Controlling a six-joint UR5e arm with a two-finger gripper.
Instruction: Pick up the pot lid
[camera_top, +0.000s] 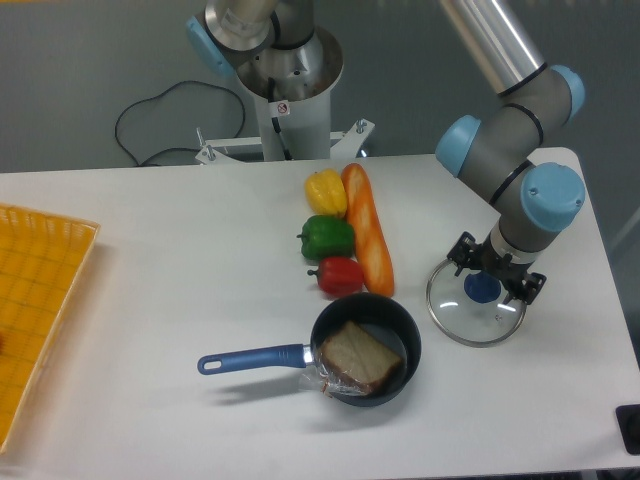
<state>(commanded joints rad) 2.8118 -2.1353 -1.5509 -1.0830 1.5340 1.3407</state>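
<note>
A dark saucepan (388, 309) sits near the front edge of the table (180, 240), its blue handle (250, 358) pointing toward the left edge. Inside it lies a slice of bread (358, 358) in clear wrap. A yellow basket (40, 290) rests at the left edge, partly cut off by the frame; what it holds cannot be made out.

The gripper (497, 275) hangs straight down over the pot lid (458, 318), close to the right edge of the table. Its jaws stand apart, one on each side of the lid's blue knob (482, 289); whether they touch the knob cannot be told.

The pot lid is round glass with a metal rim. It lies flat on the table, knob pointing up, just to the right of the saucepan and apart from it.
</note>
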